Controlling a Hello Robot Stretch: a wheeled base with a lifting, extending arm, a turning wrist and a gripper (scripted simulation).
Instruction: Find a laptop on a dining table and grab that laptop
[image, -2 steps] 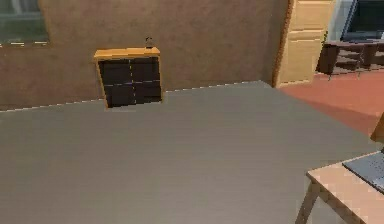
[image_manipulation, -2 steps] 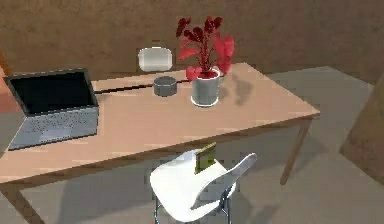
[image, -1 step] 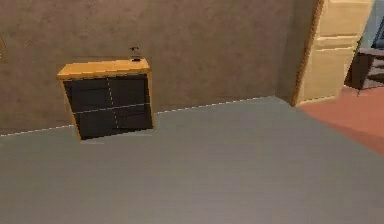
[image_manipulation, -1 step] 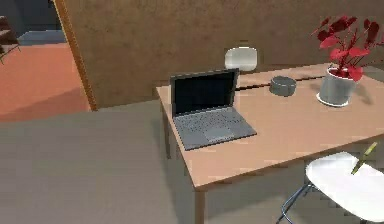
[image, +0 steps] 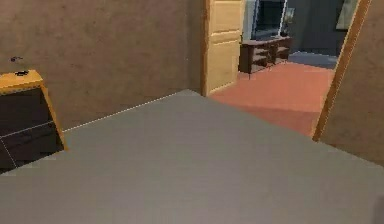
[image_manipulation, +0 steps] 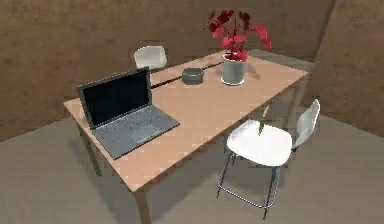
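An open laptop (image_manipulation: 125, 112) with a dark screen and grey keyboard sits on the near left part of a wooden dining table (image_manipulation: 205, 110) in the arm side view. Its screen faces the view's lower right.
On the table stand a grey pot of red flowers (image_manipulation: 235, 45) and a small dark dish (image_manipulation: 192, 75). A white chair (image_manipulation: 265, 140) stands at the table's near right, another white chair (image_manipulation: 152, 57) behind it. In the forward view, a dark cabinet (image: 25, 115) stands left; a doorway (image: 285, 60) opens onto a red-floored room.
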